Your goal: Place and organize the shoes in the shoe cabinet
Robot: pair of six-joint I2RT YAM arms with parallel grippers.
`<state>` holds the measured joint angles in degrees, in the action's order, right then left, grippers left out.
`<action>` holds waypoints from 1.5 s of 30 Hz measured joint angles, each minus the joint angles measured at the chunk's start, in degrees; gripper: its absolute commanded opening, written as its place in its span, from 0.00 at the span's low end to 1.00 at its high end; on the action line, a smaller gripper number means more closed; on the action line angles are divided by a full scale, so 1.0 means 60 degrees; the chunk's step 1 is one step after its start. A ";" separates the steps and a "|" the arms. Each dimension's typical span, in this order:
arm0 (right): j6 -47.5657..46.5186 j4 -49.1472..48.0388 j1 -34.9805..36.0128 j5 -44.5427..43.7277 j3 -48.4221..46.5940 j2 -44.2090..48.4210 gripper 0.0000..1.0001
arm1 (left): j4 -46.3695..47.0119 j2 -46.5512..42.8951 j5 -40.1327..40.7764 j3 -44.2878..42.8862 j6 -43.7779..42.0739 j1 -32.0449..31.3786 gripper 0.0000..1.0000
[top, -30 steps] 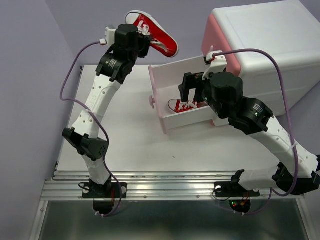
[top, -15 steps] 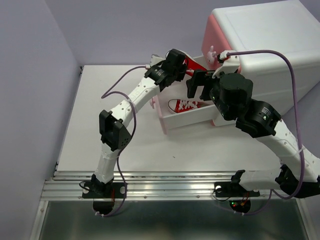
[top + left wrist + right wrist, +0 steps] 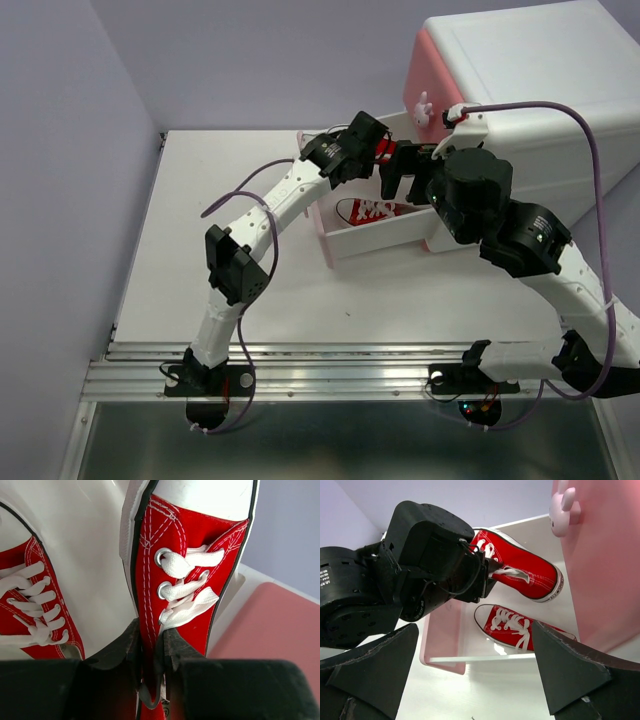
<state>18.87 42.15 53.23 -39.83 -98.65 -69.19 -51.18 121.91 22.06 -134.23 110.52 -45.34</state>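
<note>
- A red shoe (image 3: 512,627) is lying flat in the pulled-out drawer (image 3: 325,215).
- The right gripper (image 3: 400,172) is hanging just over that drawer, jaws spread wide.
- The left gripper (image 3: 150,650) is pinching the second red shoe (image 3: 190,580) by its upper, above the drawer's far end.
- The cabinet (image 3: 540,90) is sitting far right, behind everything.

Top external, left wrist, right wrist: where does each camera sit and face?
Top external: above and behind, looking down on left arm, right arm, shoe cabinet.
Left wrist: on left arm, along left gripper to held red shoe.
Right wrist: on right arm, past open right gripper into drawer.
Both wrists share the second red shoe.
</note>
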 measured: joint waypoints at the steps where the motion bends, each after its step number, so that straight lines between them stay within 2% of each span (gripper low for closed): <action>1: 0.0026 0.0120 0.0000 0.0004 -0.0095 -0.0047 1.00 | -0.0069 0.0033 0.0058 -0.0066 0.0069 -0.0004 0.00; 15: 0.0182 0.1162 0.0000 0.0248 -0.0688 -0.0423 1.00 | -0.0849 0.1300 -0.0011 -0.0226 0.0423 0.0029 0.00; 26: 0.0506 0.1898 0.0000 0.0433 -0.0998 -0.0492 1.00 | -0.1198 0.1297 -0.0029 0.0233 0.0255 -0.0211 0.00; 27: 0.0528 0.1942 0.0000 0.0437 -0.0998 -0.0492 1.00 | -0.1180 0.1297 -0.0040 0.0233 0.0259 -0.0211 0.07; 28: 0.0535 0.1967 0.0000 0.0441 -0.0998 -0.0492 1.00 | -0.1162 0.1297 -0.0051 0.0233 0.0259 -0.0208 0.19; 29: 0.0546 0.1996 0.0000 0.0441 -0.0998 -0.0492 1.00 | -0.1111 0.1297 -0.0095 0.0251 0.0259 -0.0186 0.36; 30: 0.0568 0.2018 0.0000 0.0441 -0.0998 -0.0492 1.00 | -0.1005 0.1297 -0.0117 0.0277 0.0237 -0.0171 0.66; 31: 0.0590 0.2047 0.0000 0.0441 -0.0998 -0.0492 1.00 | -0.0863 0.1297 -0.0102 0.0328 0.0233 -0.0149 0.90; 32: 0.0605 0.2047 0.0000 0.0444 -0.0994 -0.0488 1.00 | -0.0656 0.1297 -0.0098 0.0372 0.0259 -0.0117 0.98; 45: 0.0820 0.2036 0.0000 0.0503 -0.0976 -0.0470 1.00 | 0.1614 0.1344 -0.0991 0.0390 0.0521 -0.0051 0.96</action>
<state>23.79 54.37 53.23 -36.82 -104.51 -72.01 -41.50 129.97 16.12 -131.90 113.65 -45.65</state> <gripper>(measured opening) 0.999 0.959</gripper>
